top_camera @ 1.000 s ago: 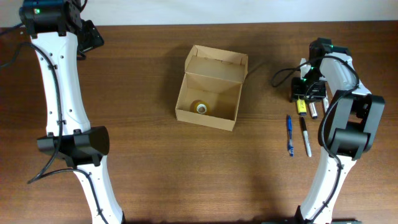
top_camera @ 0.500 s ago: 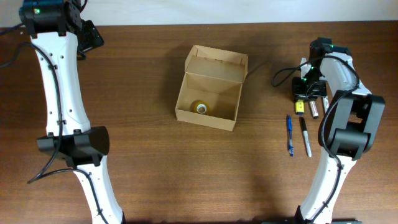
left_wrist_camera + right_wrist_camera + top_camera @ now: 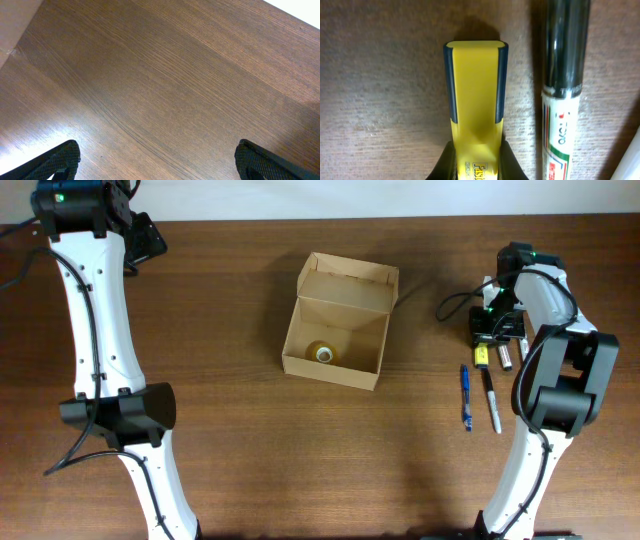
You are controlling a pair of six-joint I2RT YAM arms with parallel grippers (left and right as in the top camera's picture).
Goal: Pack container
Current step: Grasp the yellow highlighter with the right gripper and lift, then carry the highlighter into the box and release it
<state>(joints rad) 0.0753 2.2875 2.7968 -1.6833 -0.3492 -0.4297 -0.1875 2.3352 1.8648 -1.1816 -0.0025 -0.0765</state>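
The box [image 3: 330, 372] sits open in the middle of the tabletop [image 3: 220, 300]. Its lid flap stands up on the far side. A small yellow roll [image 3: 323, 353] lies inside it.

Well off to the right, the right end effector [image 3: 477, 162] is closed on a yellow marker [image 3: 475, 85]. Much of the marker sticks out past the fingers, so it could tip down or slip out when it is lifted. A black marker [image 3: 565, 75] lies just beside it. It is so close that a finger could bump it and make it roll. A blue pen [image 3: 466, 395] and a thin black pen [image 3: 491, 400] lie a bit nearer, and they could get knocked too.

If the yellow marker swings on the way over, it could hit the box wall or the lid flap and land outside.

The left end effector [image 3: 157, 160] is wide open over bare wood at the far left and holds nothing. It is too far away to steady the box if the box gets pushed.
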